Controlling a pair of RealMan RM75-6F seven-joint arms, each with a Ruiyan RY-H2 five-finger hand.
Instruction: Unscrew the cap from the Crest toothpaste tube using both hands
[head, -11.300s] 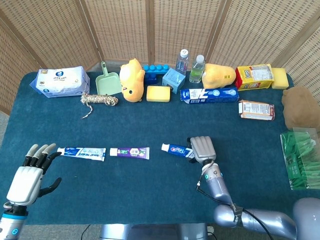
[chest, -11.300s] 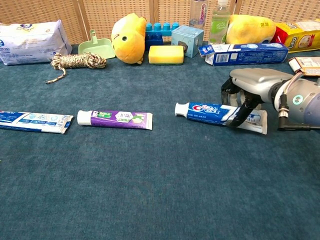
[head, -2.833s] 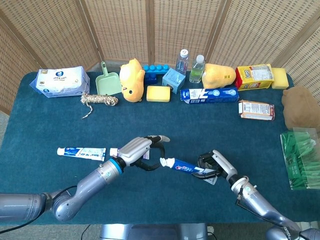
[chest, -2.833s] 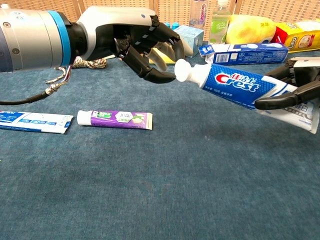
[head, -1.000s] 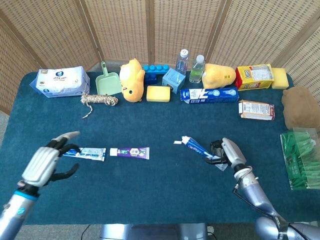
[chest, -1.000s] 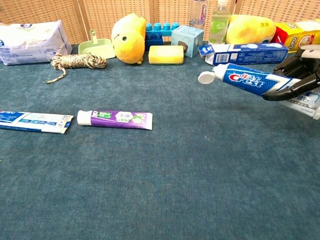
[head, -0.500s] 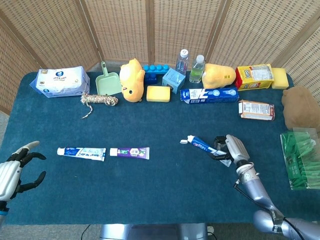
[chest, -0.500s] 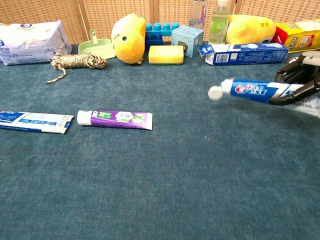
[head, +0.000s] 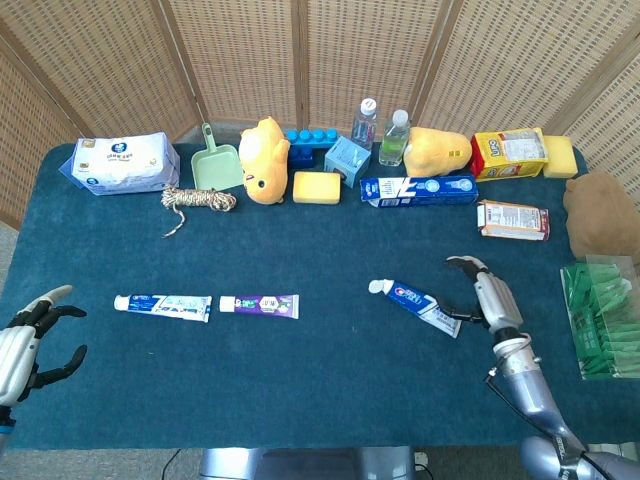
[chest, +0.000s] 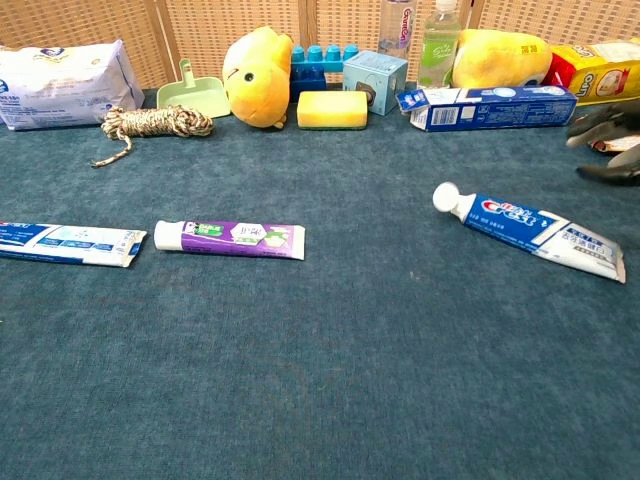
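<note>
The Crest toothpaste tube (head: 418, 304) (chest: 532, 229) lies flat on the blue cloth, right of centre. Its white cap (head: 376, 287) (chest: 446, 198) sits on the end that points left. My right hand (head: 488, 298) hovers just right of the tube's tail with fingers spread, holding nothing. In the chest view my right hand (chest: 610, 138) is a blur at the right edge. My left hand (head: 25, 343) is open at the table's lower-left corner, far from the tube, and shows only in the head view.
A blue-white tube (head: 163, 306) and a purple tube (head: 259, 305) lie left of centre. Wipes (head: 120, 163), a dustpan (head: 214, 163), rope (head: 200, 200), a yellow plush (head: 264, 160), a sponge (head: 317, 187), bottles and boxes line the back. A green package (head: 600, 320) sits at the right edge.
My right hand has lowered the Crest tube onto the cloth, let go of it and drawn back to the right. My left hand has moved a little to the left.
</note>
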